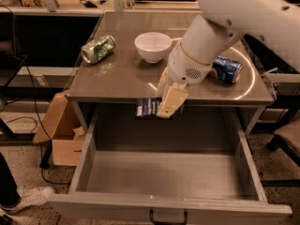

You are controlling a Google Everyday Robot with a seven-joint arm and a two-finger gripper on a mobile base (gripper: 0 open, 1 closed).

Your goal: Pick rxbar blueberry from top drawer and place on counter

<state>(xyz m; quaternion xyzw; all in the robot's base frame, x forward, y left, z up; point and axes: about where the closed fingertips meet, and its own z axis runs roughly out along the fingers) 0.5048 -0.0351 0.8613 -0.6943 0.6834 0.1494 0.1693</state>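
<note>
My gripper (165, 100) hangs from the white arm over the back of the open top drawer (159, 175), just in front of and a little above the counter's front edge. It is shut on the rxbar blueberry (148, 108), a flat dark-blue wrapper with white print, held upright with its printed face toward the camera and sticking out to the left of the cream fingers (171, 102). The bar is in the air above the drawer's bare grey floor. The counter (126, 76) is a glossy grey-brown top right behind and a little lower than the bar.
On the counter stand a white bowl (153, 46), a green can on its side (98, 49) at the left and a blue Pepsi can on its side (226, 69) at the right. A cardboard box (63, 135) sits on the floor left of the drawer.
</note>
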